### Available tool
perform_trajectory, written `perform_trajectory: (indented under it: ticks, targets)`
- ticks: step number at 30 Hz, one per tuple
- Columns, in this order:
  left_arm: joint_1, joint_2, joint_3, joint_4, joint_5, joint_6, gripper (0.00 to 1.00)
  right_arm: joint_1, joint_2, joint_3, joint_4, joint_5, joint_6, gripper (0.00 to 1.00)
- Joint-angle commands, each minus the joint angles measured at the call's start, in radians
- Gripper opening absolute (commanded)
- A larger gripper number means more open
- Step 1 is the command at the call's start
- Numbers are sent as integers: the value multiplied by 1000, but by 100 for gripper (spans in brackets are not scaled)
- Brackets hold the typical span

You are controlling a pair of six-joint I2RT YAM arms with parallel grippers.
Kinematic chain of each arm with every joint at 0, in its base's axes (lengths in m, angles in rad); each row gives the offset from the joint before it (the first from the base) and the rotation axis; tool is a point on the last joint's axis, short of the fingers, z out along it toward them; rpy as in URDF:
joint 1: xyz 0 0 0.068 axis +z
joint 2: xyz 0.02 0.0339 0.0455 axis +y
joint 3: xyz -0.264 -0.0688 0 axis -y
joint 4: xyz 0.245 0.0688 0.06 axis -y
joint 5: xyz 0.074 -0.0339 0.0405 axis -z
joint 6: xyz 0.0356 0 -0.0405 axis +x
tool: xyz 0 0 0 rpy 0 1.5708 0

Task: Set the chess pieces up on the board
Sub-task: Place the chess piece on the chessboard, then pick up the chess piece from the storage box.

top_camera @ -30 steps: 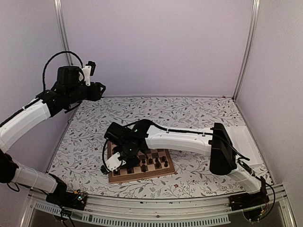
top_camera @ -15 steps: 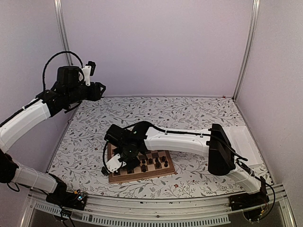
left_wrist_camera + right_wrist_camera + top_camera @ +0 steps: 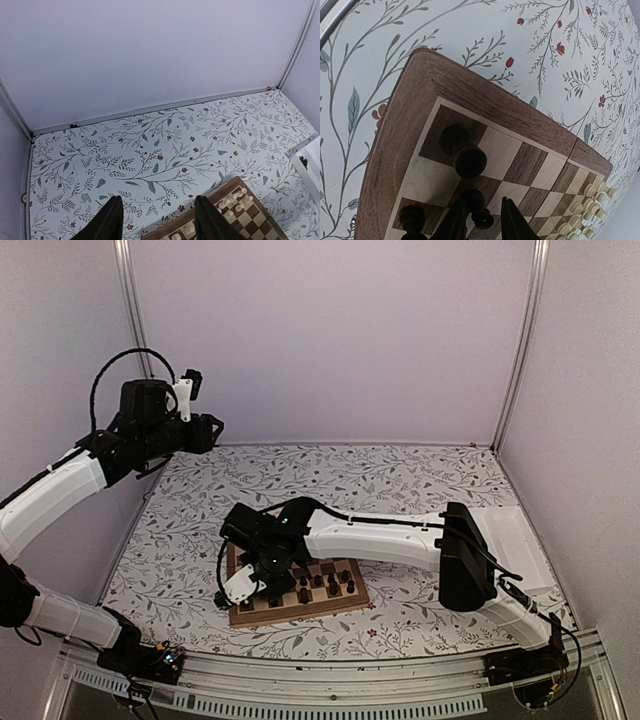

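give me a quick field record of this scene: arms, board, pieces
left gripper: open, empty, held high to the left of the board
right gripper: open, low over the board's corner, fingers either side of a dark piece
other dark pieces: one on the corner square, one nearby
pale pieces: at the board's far end

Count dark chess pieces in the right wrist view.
3 dark pieces: one on the corner square, one between the tool's tips, one bottom left. Others may be hidden.
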State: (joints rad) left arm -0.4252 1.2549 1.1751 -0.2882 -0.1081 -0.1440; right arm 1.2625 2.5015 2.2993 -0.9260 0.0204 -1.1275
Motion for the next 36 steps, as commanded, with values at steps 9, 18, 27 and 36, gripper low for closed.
perform_trajectory:
  ticks: [9,18,27,36]
  targets:
    - [18,3,-16,29,22,-6,50,5,-133,20,-19,-37,13,36]
    - [14,41,-19,45,163,23,49,-124,-401,-203,-101,-163,141,40]
    - [-163,146,17,39,303,93,40,-729,-874,-899,101,-365,282,39]
    - [-400,292,85,32,410,78,41,-1084,-940,-1165,164,-337,145,32]
